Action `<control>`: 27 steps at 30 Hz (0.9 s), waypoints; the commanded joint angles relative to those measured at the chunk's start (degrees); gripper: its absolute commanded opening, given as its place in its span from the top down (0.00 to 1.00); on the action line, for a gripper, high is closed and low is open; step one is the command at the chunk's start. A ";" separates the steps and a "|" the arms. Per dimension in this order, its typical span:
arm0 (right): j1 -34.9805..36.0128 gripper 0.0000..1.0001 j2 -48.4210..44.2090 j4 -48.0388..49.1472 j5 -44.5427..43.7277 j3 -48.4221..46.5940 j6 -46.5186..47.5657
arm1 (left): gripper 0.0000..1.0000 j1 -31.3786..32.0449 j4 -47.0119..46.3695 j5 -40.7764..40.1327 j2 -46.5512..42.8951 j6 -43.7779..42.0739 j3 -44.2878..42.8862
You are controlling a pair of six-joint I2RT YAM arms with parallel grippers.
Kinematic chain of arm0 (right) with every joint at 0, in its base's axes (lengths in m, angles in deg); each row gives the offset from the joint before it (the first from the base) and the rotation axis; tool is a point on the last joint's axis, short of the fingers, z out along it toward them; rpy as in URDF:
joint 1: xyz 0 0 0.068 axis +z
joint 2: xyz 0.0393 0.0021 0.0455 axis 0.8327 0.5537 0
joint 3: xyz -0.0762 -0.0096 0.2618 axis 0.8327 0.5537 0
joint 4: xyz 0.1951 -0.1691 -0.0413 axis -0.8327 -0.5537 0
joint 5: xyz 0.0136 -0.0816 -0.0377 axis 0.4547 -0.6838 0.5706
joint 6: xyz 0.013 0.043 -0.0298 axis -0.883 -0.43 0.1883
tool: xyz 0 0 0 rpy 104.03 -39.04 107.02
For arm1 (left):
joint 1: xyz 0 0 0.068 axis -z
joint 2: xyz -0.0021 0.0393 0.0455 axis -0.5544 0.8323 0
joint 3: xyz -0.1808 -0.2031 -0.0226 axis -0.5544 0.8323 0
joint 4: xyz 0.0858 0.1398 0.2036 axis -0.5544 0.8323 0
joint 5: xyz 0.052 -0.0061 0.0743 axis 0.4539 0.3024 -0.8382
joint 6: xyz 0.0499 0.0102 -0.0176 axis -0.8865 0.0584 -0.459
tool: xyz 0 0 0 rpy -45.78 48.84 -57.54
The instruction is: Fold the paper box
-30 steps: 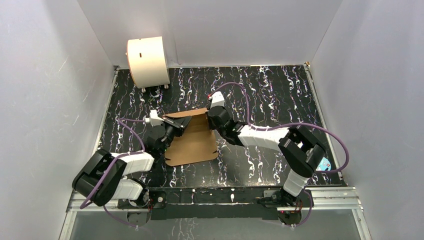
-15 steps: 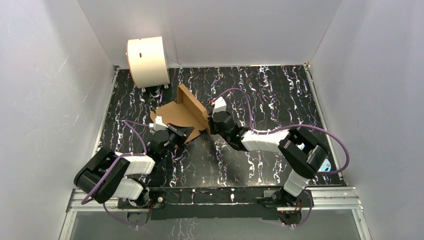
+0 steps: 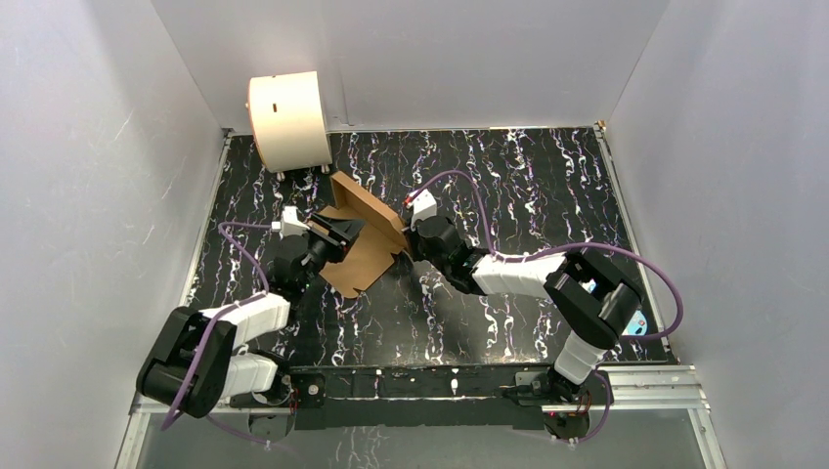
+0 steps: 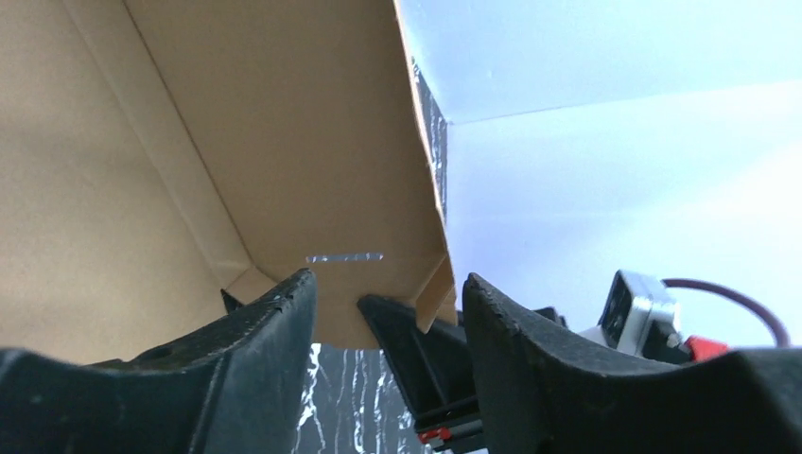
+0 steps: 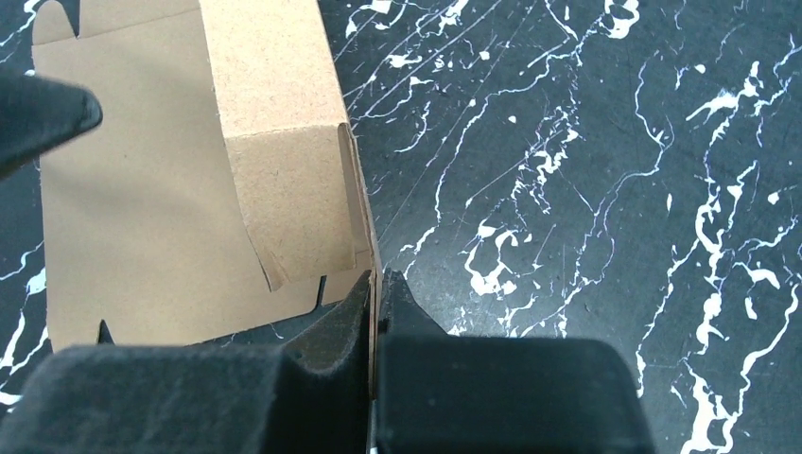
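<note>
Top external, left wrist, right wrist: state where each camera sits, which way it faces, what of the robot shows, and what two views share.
Top external: above and behind the bases, looking down on the table, the paper box and a cream drum; both arms show whole.
Left wrist: on the left arm, looking nearly level along the left gripper, jaws apart, at the box's inside.
Right wrist: on the right arm, looking down past the right gripper, pinched on a box wall.
Shared: both wrist views show the paper box.
</note>
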 commanded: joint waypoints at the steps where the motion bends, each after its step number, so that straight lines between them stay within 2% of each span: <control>1: -0.41 1.00 -3.13 4.87 2.82 0.72 4.97 | 0.40 -3.26 0.48 5.49 0.35 1.13 -3.92; 7: -0.41 1.00 -2.94 5.87 6.38 0.94 6.98 | 0.37 -7.62 -0.09 7.67 7.60 3.72 -9.26; 12: -0.46 1.00 -2.59 5.71 7.61 0.60 7.72 | 0.43 -9.87 -4.28 10.80 14.13 6.40 -12.62; 15: -0.39 1.00 -2.63 5.78 7.96 0.50 8.09 | 0.53 -10.19 -5.34 11.29 15.82 7.30 -13.56; 20: -0.41 1.00 -2.80 5.36 7.26 0.09 7.81 | 0.78 -10.20 -6.97 10.64 14.26 8.90 -12.09; 24: -0.41 1.00 -3.02 2.60 5.13 -1.67 5.07 | 0.91 -10.00 -7.83 9.67 10.75 10.47 -9.20; 27: -0.42 1.00 -3.19 -0.84 2.80 -3.81 2.06 | 0.96 -9.59 -7.91 8.09 7.74 11.49 -6.15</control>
